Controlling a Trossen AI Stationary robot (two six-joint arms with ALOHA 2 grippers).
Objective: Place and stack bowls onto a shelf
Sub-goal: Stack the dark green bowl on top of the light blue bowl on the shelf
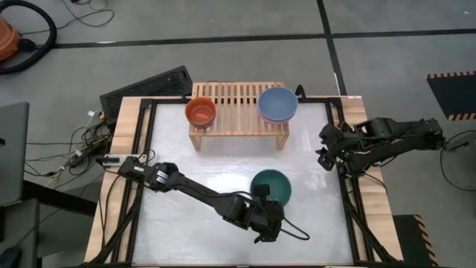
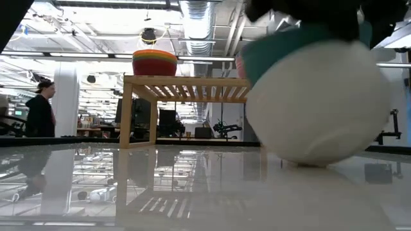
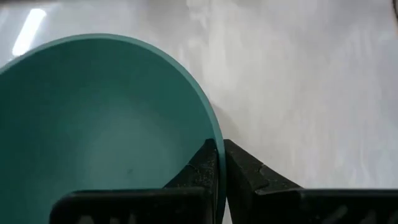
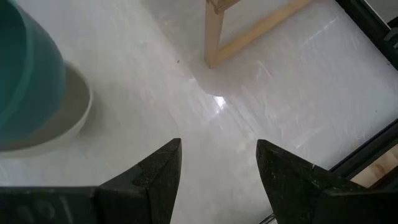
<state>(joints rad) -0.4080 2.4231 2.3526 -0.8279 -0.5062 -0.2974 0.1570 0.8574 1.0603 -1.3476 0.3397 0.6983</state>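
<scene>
We are seeing the left gripper pinching the rim of the teal bowl, its two dark fingers closed on either side of the bowl's wall. In the high view that gripper is sitting at about 6 o'clock on the white table, clamped at the near left edge of the teal bowl. From table height we are noting that the teal bowl is nested in a cream-white bowl, which is resting on the tabletop. The right wrist view is showing the same pair, teal bowl inside cream-white bowl. The right gripper is standing with fingers spread apart, nothing between them; in the high view it is waiting at about 3 o'clock by the table's edge. The shelf is standing at 12 o'clock, carrying an orange-red bowl on its left end and a blue bowl on its right end. Behind the shelf's left end, a black box-like object is lying at about 11 o'clock. In the low view a person is standing in the room beyond.
</scene>
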